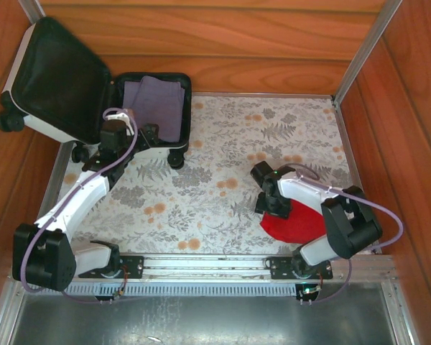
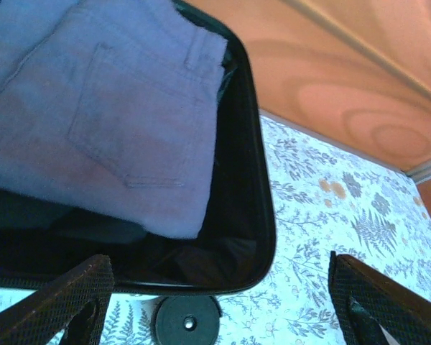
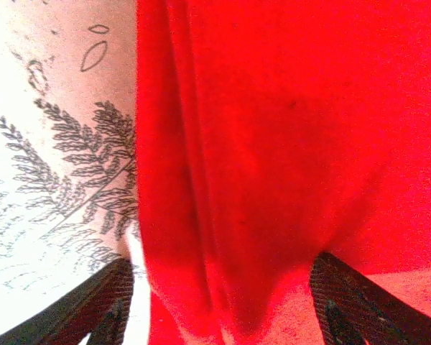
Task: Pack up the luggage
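Observation:
The luggage point(image 1: 174, 147) lies open at the back left, its black-lined lid point(image 1: 57, 75) leaning on the wooden wall. A folded lilac-blue garment point(image 1: 156, 106) lies in its base; in the left wrist view this garment point(image 2: 115, 122) shows a back pocket. My left gripper point(image 1: 126, 129) hovers at the near rim point(image 2: 262, 237), open point(image 2: 223, 309), with nothing between its fingers and a black wheel point(image 2: 187, 322) below. My right gripper point(image 1: 269, 201) is down on a red cloth point(image 1: 294, 223). Its jaws stand open point(image 3: 226, 309) astride a fold of the red cloth point(image 3: 273, 144).
A floral tablecloth point(image 1: 223, 180) covers the table. Wooden walls close in the back and both sides, with a metal post point(image 1: 363, 50) at the back right corner. The arm bases sit on a metal rail point(image 1: 201, 266) at the near edge.

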You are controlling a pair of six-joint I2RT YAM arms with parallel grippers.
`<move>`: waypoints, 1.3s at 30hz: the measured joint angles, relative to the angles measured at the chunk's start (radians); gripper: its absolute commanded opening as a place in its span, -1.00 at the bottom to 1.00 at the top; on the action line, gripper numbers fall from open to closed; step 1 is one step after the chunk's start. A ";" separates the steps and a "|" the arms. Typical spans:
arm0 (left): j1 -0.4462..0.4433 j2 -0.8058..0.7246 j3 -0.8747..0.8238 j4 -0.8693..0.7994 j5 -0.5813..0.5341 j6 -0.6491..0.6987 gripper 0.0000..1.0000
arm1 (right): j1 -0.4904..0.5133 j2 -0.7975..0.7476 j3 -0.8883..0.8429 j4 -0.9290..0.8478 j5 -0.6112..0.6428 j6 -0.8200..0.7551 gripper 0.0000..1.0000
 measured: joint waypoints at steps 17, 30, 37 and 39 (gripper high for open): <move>-0.201 0.204 0.020 -0.100 0.093 -0.135 0.93 | 0.087 0.115 0.134 0.076 0.048 -0.206 -1.00; -0.344 0.429 0.137 -0.108 0.277 -0.365 0.93 | 0.183 -0.145 0.047 0.417 -0.036 -0.415 -1.00; -0.395 0.524 0.171 -0.095 0.324 -0.449 0.93 | 0.183 -0.142 0.040 0.467 -0.113 -0.467 -1.00; -0.405 0.525 0.177 -0.085 0.332 -0.466 0.93 | 0.183 -0.137 0.040 0.476 -0.130 -0.473 -1.00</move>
